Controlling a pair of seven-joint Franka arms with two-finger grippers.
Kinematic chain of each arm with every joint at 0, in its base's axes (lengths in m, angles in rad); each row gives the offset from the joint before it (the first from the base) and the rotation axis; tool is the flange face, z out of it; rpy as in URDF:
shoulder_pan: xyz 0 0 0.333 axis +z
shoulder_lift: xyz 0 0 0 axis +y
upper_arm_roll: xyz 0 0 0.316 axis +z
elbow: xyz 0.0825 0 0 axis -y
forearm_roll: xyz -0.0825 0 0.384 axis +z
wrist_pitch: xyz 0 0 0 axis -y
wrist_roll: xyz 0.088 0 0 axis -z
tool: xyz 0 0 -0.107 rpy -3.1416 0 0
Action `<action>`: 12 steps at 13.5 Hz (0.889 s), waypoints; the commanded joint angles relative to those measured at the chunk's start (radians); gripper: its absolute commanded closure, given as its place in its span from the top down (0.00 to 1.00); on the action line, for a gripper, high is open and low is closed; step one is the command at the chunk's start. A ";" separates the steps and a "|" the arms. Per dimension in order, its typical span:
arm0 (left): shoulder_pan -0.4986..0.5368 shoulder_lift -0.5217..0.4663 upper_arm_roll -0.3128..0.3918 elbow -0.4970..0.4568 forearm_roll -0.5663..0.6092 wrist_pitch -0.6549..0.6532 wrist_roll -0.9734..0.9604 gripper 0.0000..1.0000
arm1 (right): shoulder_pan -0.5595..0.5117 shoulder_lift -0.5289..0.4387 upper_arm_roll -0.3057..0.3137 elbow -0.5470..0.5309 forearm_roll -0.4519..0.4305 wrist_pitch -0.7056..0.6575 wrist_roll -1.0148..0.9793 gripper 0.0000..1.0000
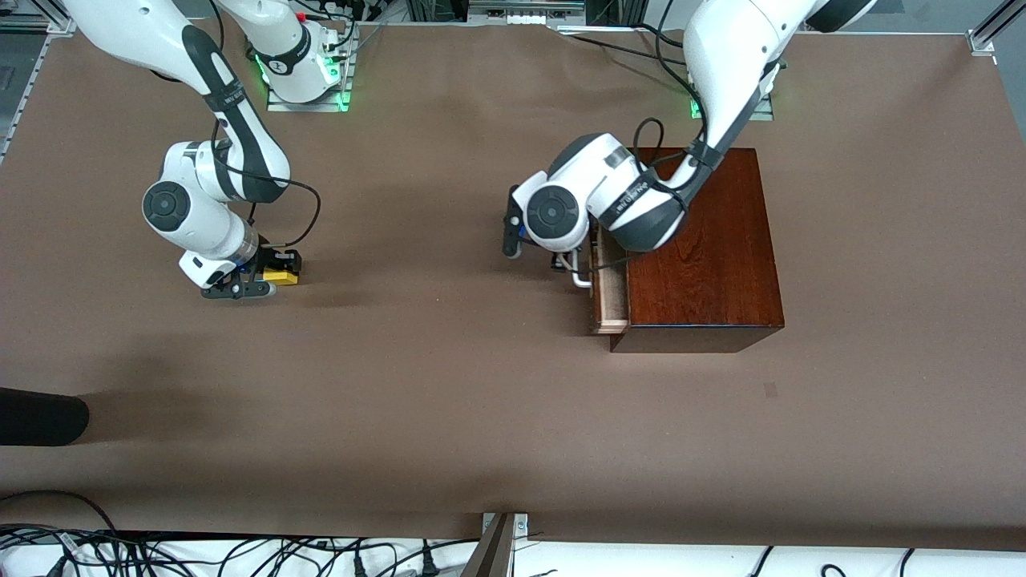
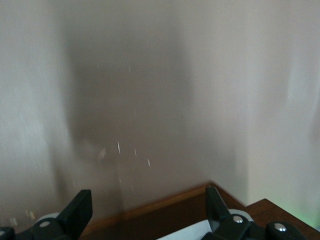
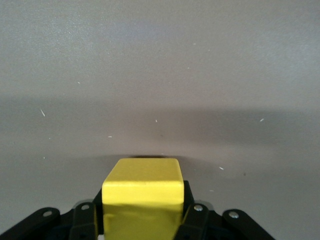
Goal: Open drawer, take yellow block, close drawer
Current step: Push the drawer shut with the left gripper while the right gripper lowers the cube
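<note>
— Where's the yellow block [image 3: 142, 192]?
— Clamped in my right gripper [image 1: 258, 286], low over the table at nine o'clock. My left gripper [image 2: 147, 200], fingers spread wide, is at the handle [image 1: 579, 276] of the drawer [image 1: 611, 298], at three o'clock, barely ajar.
— Risk?
— An off-centre push could jam it or shove the box [image 1: 705, 256].

We find the brown worktop [image 1: 449, 417] open between the two arms and along its camera-side edge, so a claw could pass there unhindered. At the left arm's end, the mahogany box [image 1: 705, 256] blocks the way, and its drawer [image 1: 611, 292] projects slightly toward the right arm's end. The left claw [image 1: 565, 264] crowds the white handle [image 1: 579, 276] in front of the drawer.
</note>
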 commanded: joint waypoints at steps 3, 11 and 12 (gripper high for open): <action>0.071 -0.029 -0.001 -0.009 0.027 -0.079 0.042 1.00 | -0.011 0.019 0.015 -0.017 0.011 0.061 0.020 0.17; 0.074 -0.204 -0.007 0.034 -0.106 -0.123 -0.298 1.00 | -0.057 -0.209 0.012 0.015 0.019 -0.108 -0.154 1.00; 0.079 -0.264 -0.001 0.036 -0.102 -0.204 -0.375 1.00 | -0.057 -0.239 0.013 0.053 0.019 -0.158 -0.146 1.00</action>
